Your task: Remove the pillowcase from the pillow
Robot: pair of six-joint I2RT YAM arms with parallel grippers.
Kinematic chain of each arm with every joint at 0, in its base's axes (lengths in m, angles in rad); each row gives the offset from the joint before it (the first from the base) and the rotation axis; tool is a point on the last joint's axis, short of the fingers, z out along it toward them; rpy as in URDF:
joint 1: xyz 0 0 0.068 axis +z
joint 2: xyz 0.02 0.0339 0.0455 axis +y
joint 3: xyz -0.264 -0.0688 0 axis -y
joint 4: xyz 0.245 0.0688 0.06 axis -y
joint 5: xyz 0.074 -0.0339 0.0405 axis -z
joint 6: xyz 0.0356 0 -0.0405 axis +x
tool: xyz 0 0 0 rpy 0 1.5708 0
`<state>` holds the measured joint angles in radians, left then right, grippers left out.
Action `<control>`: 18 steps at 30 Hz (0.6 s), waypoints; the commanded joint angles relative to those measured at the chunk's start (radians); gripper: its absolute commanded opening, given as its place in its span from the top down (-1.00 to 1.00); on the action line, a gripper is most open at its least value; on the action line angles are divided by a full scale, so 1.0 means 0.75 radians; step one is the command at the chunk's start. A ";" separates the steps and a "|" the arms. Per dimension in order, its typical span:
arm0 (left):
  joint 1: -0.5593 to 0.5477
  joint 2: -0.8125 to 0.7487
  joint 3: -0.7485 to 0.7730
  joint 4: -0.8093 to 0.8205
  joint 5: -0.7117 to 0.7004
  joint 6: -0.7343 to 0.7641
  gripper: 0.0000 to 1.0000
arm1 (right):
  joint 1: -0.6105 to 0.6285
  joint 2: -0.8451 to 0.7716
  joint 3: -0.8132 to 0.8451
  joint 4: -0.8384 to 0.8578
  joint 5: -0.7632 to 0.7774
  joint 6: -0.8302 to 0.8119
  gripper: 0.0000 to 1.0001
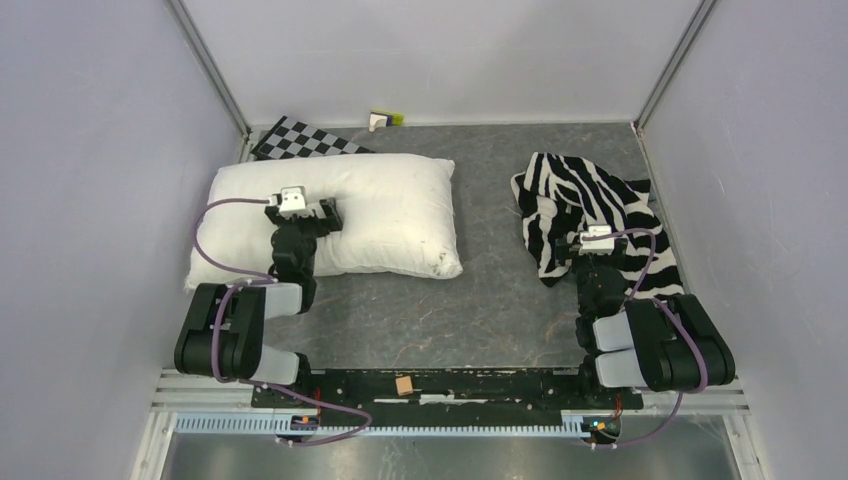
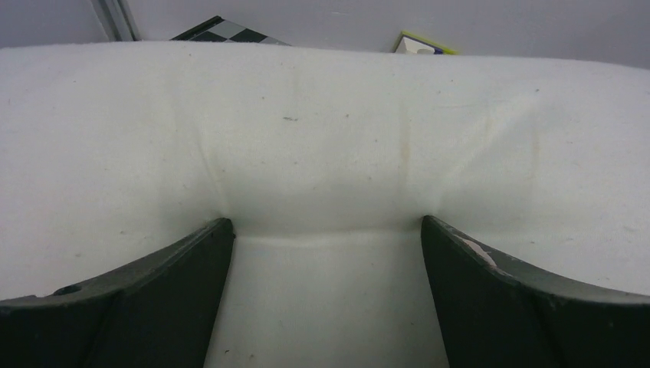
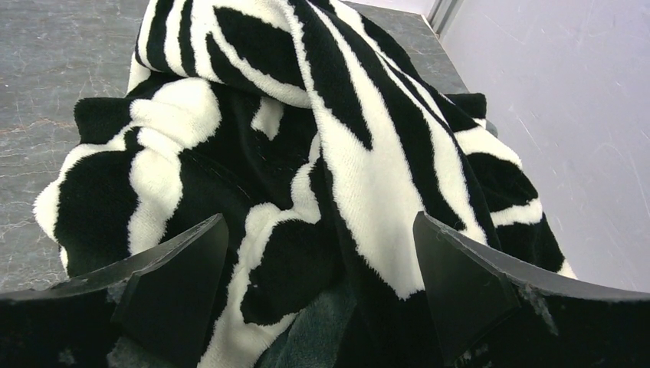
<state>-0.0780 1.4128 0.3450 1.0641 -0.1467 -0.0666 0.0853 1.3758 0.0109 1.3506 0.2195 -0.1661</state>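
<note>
Cover off: saw plump white stuffed pillow (image 1: 390,205) at table left, crumpled zebra-striped black-and-white fabric pillowcase (image 1: 575,195) well apart at right.
Found left gripper (image 2: 326,228) spread wide, pressed into pillow; right gripper (image 3: 318,226) spread wide over pillowcase. Couldn't read small yellow-green object (image 1: 385,119): too small.

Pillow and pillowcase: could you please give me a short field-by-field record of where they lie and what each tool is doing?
pillow: bare, white, lying on the left half of the table
pillowcase: crumpled zebra-striped heap on the right half, apart from the pillow
left tool: open, fingertips pressed into the pillow's top, denting it
right tool: open, jaws straddling the pillowcase folds, nothing gripped
checkerboard: flat by the back wall, behind the pillow
task state: cover is off the pillow
</note>
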 commanded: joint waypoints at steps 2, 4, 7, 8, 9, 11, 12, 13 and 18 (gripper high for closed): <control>0.013 0.091 -0.094 -0.010 -0.058 0.046 -1.00 | 0.007 0.004 -0.119 0.076 -0.003 -0.023 -0.96; 0.013 0.071 -0.079 -0.072 -0.024 0.053 -1.00 | 0.008 0.006 -0.117 0.076 -0.003 -0.023 -0.96; 0.013 0.081 -0.084 -0.041 -0.023 0.055 -1.00 | 0.007 0.006 -0.118 0.077 -0.004 -0.024 -0.96; 0.014 0.077 -0.083 -0.053 -0.023 0.057 -1.00 | 0.007 0.005 -0.118 0.076 -0.004 -0.024 -0.96; 0.013 0.083 -0.085 -0.040 -0.023 0.056 -1.00 | 0.008 0.005 -0.118 0.076 -0.004 -0.024 -0.96; 0.013 0.081 -0.084 -0.043 -0.022 0.056 -1.00 | 0.006 0.005 -0.117 0.075 -0.003 -0.024 -0.96; 0.013 0.082 -0.084 -0.042 -0.023 0.054 -1.00 | 0.007 0.004 -0.119 0.076 -0.003 -0.024 -0.96; 0.013 0.083 -0.084 -0.042 -0.024 0.056 -1.00 | 0.007 0.004 -0.118 0.075 -0.004 -0.024 -0.96; 0.015 0.086 -0.080 -0.048 -0.022 0.054 -1.00 | 0.007 0.005 -0.117 0.075 -0.004 -0.024 -0.96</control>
<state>-0.0780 1.4338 0.3107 1.1542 -0.1459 -0.0666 0.0853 1.3758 0.0109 1.3506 0.2192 -0.1669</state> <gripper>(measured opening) 0.993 0.979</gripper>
